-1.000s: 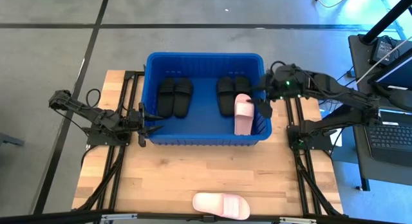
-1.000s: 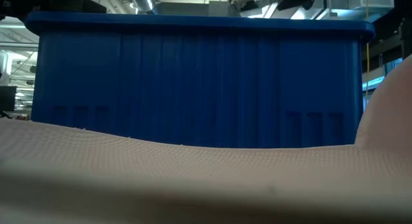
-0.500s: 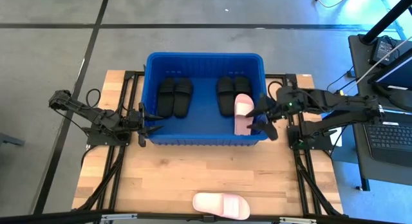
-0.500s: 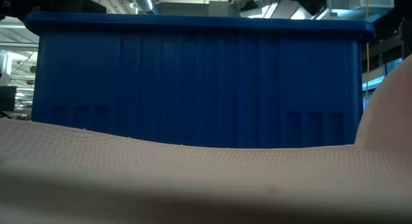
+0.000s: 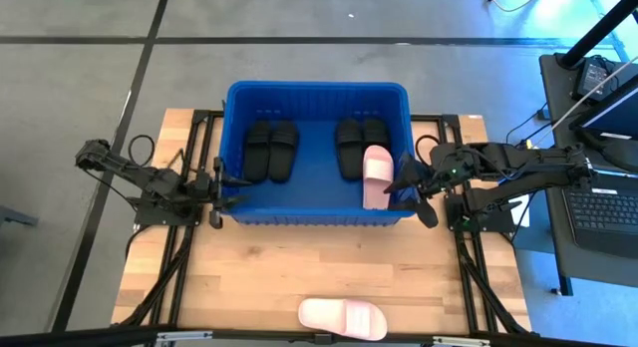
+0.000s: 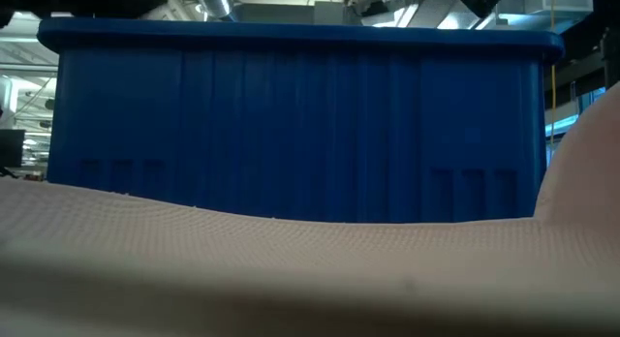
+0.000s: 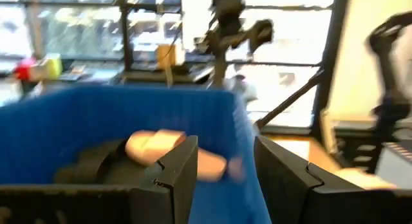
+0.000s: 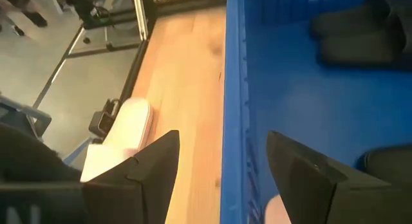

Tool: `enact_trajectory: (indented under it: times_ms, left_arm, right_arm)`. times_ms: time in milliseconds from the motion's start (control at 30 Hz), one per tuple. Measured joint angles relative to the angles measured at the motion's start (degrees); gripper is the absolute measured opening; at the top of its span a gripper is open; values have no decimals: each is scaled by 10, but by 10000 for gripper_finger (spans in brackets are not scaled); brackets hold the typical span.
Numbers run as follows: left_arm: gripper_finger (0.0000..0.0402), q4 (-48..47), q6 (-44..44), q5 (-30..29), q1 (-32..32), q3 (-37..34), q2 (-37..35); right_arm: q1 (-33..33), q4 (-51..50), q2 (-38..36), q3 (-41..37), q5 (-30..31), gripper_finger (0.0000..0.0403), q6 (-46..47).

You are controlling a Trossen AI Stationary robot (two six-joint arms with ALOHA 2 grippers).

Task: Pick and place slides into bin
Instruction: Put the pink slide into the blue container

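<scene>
The blue bin (image 5: 319,93) stands at the table's far middle. Inside it lie two pairs of black slides (image 5: 271,150) (image 5: 357,143) and one pale pink slide (image 5: 377,175), near the right wall. A second pink slide (image 5: 342,317) lies flat on the table at the near edge; it also shows in the right wrist view (image 8: 125,130). My right gripper (image 5: 411,195) is open and empty above the bin's near right corner, its fingers either side of the rim (image 8: 232,89). My left gripper (image 5: 235,187) is open and empty with its fingers reaching over the bin's left wall.
Bare wooden tabletop (image 5: 299,257) lies between the bin and the pink slide at the near edge. In the low view that slide (image 6: 291,269) fills the foreground in front of the bin's wall (image 6: 291,124). A desk with a laptop (image 5: 603,207) stands to the right of the table.
My right gripper has moved from beside the bin's right wall toward the table's near edge and now stands over the bin's near right corner, still open. The slides have not moved.
</scene>
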Motion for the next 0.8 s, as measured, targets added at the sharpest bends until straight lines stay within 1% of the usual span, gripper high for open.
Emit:
enact_trajectory:
  times_ms: [67,167,233,333,400,467,600,700,800]
  left_arm:
    - [148,0,9,33,0,21,6]
    - [148,-18,39,96,0,70,40]
    - [148,-46,61,111,-1,119,75]
    - [148,-134,69,115,-1,218,151]
    - [148,-199,73,120,-1,287,219]
    - [147,-240,89,133,-6,352,285]
    - [147,-277,114,135,-36,473,408]
    - [147,-293,121,132,-63,542,497]
    - [147,-296,120,98,-88,608,578]
  right_arm:
    - [1,-16,0,0,0,232,8]
    - [1,-41,0,0,0,232,9]
    - [1,-51,0,0,1,232,9]
    - [1,-57,0,0,1,232,6]
    - [1,-60,0,0,1,232,3]
    - [1,-62,0,0,1,232,-2]
    - [1,-68,0,0,1,232,-4]
    - [1,-77,0,0,1,232,-5]
    - [1,-92,0,0,1,232,-8]
